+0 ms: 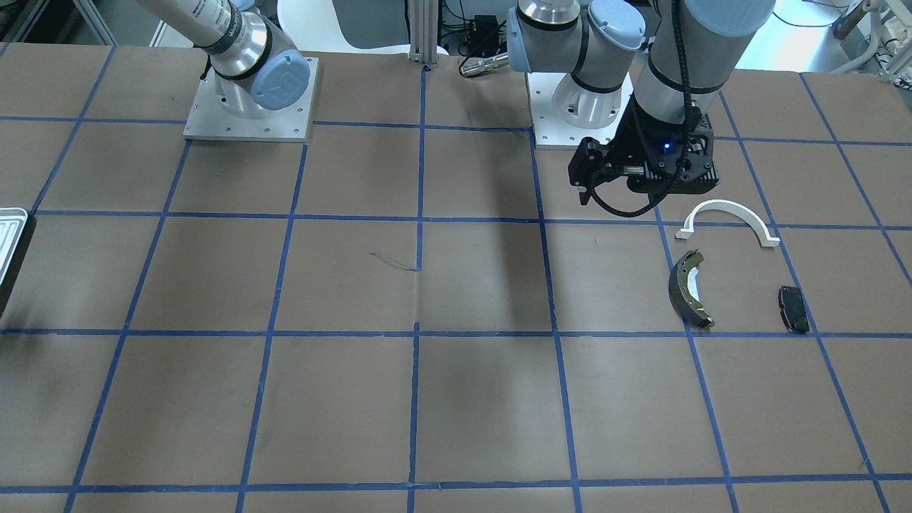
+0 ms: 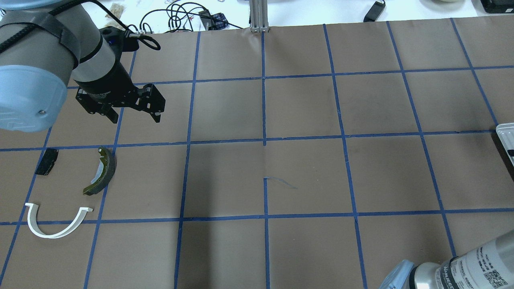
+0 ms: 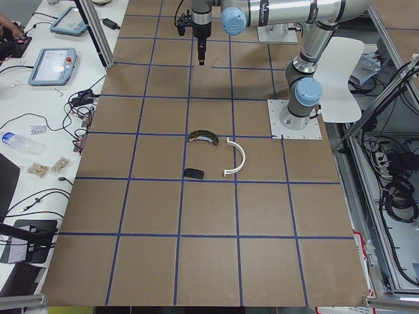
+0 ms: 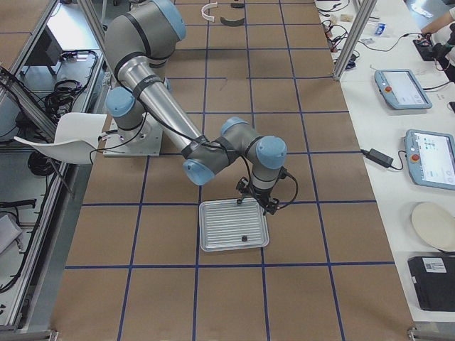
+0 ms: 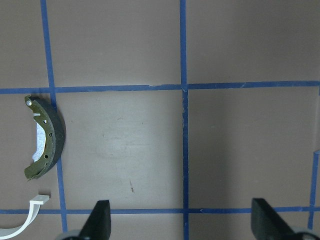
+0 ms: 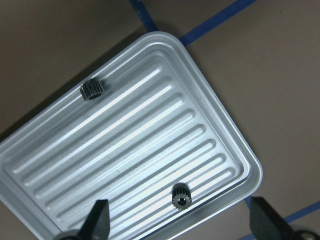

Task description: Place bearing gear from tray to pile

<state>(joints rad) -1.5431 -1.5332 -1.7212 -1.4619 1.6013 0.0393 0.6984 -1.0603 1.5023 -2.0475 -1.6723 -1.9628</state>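
The ribbed silvery tray [image 6: 45, 150] holds two small dark bearing gears: one lies near its rim [image 6: 92, 90], the other stands upright [image 6: 180, 196]. My right gripper [image 6: 180, 220] hangs open and empty over the tray, its fingertips on either side of the upright gear and above it. The tray also shows in the exterior right view [image 4: 220, 227]. The pile lies at the other end of the table: white half-ring bracket [image 2: 48, 235], olive-and-black brake shoe [image 2: 107, 172] and black pad [image 2: 46, 161]. My left gripper [image 2: 134, 116] is open and empty above bare table beside the pile.
The brown table carries a grid of blue tape. The arm bases [image 1: 249, 121] stand along the robot's edge. Cables and tablets [image 4: 404, 89] lie on a white bench beyond the far edge. The tray sits at the table's right end [image 2: 506, 138].
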